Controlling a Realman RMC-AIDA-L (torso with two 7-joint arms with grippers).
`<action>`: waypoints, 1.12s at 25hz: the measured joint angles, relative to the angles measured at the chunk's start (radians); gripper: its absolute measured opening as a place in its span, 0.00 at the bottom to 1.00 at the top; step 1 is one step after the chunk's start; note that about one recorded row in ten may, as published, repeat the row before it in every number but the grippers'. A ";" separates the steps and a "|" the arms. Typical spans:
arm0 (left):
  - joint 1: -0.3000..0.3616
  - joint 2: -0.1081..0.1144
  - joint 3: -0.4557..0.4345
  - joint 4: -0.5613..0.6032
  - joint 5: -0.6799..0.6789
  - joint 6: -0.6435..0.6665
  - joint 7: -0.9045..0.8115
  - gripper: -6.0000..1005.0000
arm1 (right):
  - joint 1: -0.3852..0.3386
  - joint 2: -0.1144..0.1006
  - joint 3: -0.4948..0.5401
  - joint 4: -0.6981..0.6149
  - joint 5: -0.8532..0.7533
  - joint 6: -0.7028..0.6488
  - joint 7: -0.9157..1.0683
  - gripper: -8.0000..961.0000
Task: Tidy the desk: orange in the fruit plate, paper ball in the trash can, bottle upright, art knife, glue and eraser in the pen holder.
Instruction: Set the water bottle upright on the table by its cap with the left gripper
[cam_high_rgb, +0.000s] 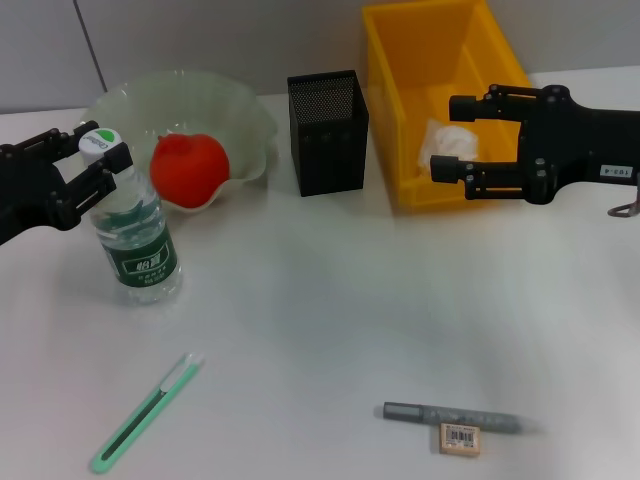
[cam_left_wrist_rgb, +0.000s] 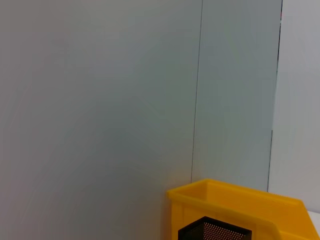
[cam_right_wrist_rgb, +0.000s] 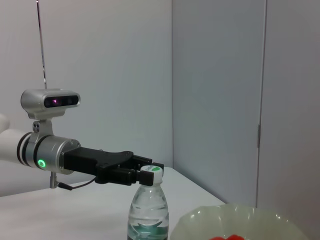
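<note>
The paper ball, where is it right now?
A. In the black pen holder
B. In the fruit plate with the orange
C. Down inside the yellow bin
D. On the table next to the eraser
C. The white paper ball lies on the floor of the yellow bin, with the right pincer open just above it; the pen holder and the eraser are apart from it.
</note>
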 joint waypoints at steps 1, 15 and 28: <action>0.000 0.000 0.000 0.000 0.000 0.000 0.000 0.43 | 0.002 0.000 -0.001 0.000 0.000 0.000 0.000 0.79; 0.002 0.004 0.008 0.000 0.000 0.008 -0.001 0.43 | 0.004 0.002 0.001 0.001 -0.010 0.000 0.002 0.79; 0.006 0.003 0.021 -0.001 0.000 0.002 0.009 0.43 | 0.003 0.002 -0.001 0.001 -0.010 0.000 0.003 0.79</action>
